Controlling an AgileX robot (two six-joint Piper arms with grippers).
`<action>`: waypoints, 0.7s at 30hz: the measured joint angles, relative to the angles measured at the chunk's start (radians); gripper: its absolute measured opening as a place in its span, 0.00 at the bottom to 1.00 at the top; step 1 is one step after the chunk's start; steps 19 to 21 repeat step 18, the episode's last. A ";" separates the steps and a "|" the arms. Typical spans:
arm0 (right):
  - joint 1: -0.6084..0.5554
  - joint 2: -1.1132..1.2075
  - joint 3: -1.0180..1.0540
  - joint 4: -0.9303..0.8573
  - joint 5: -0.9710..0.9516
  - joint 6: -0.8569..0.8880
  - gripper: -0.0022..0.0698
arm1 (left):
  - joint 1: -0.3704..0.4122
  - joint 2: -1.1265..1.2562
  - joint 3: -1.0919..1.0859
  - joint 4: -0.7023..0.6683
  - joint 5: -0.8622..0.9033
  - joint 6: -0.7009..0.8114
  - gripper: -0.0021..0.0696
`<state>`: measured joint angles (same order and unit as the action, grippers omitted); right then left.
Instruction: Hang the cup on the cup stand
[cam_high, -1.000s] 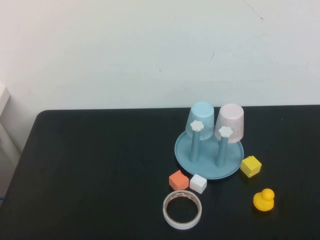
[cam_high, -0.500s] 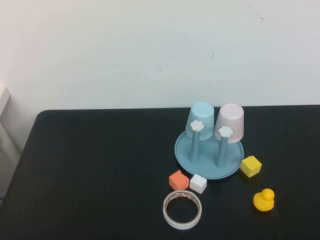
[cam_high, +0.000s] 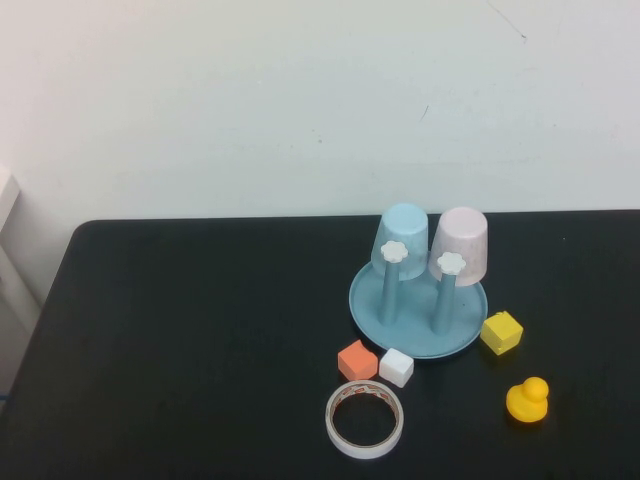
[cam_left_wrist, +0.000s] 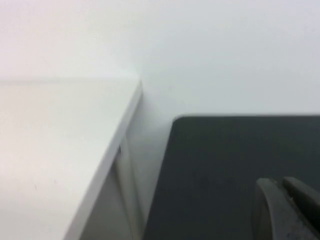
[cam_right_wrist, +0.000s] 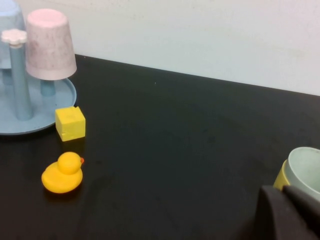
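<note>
Lying nearest the camera in the high view, a roll of tape (cam_high: 365, 418) rests flat on the black tabletop (cam_high: 180, 340), with a yellow rubber duck (cam_high: 527, 400) off to its right. Just behind the tape sit an orange block (cam_high: 357, 360) and a white block (cam_high: 396, 367), side by side and touching or nearly so, right at the front rim of the cup stand (cam_high: 460, 335). A yellow block (cam_high: 501, 332) sits just beside the stand's right edge.

The stand's blue dish carries upright pegs; the two front ones, topped with white flower caps, are bare. On the rear right peg the cup (cam_high: 462, 243) hangs upside down, pale pink, mouth downward. The light blue cup (cam_high: 402, 240) hangs inverted next to it on the rear left peg, the two cups close together.

Neither arm appears in the high view. The left hand (cam_left_wrist: 287, 210) shows only as a dark edge in its wrist view, above the tabletop's corner near a white cabinet (cam_left_wrist: 55, 150); it is pressed together, holding nothing. The right hand (cam_right_wrist: 287, 212) is likewise a dark sliver in its own view, well apart from the stand, with a pale green and yellow cup-like object (cam_right_wrist: 302, 175) just beside it; it is shut and empty too.
</note>
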<state>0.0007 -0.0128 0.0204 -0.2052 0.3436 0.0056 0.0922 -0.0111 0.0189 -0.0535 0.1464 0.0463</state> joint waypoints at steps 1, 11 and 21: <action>0.000 0.000 0.000 0.000 0.000 0.000 0.03 | -0.003 0.000 0.000 0.004 0.014 -0.006 0.03; 0.000 0.000 0.000 0.000 0.000 0.000 0.03 | -0.099 -0.001 0.000 0.047 0.131 -0.020 0.03; 0.000 0.000 0.000 0.000 0.000 -0.006 0.03 | -0.101 -0.002 0.000 0.053 0.156 -0.020 0.03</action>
